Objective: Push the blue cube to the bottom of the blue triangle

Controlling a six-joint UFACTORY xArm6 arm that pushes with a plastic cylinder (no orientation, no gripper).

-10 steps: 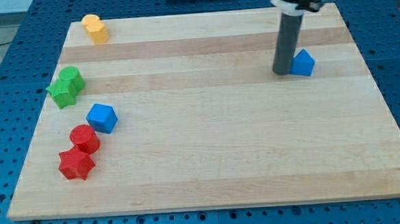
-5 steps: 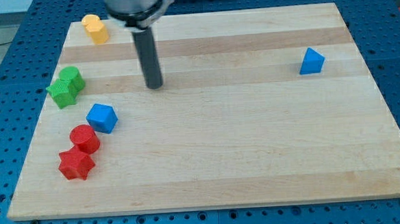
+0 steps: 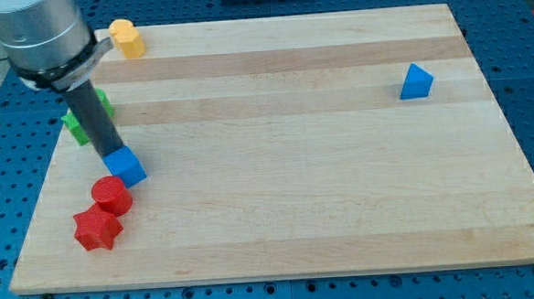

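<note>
The blue cube [image 3: 126,166] sits near the board's left side, in the view's lower left. My tip [image 3: 111,156] touches the cube's upper left edge. The dark rod rises from there toward the view's top left. The blue triangle [image 3: 415,81] stands far off at the view's upper right, near the board's right edge.
A red cylinder [image 3: 111,194] and a red star [image 3: 97,229] lie just below the blue cube. Green blocks [image 3: 78,123] are partly hidden behind the rod. A yellow block [image 3: 127,38] sits at the board's top left. The wooden board [image 3: 288,203] lies on a blue pegboard.
My tip swept from beside the blue triangle across the board to the left and now touches the blue cube. The cube shifted slightly down and left, nudging the red blocks.
</note>
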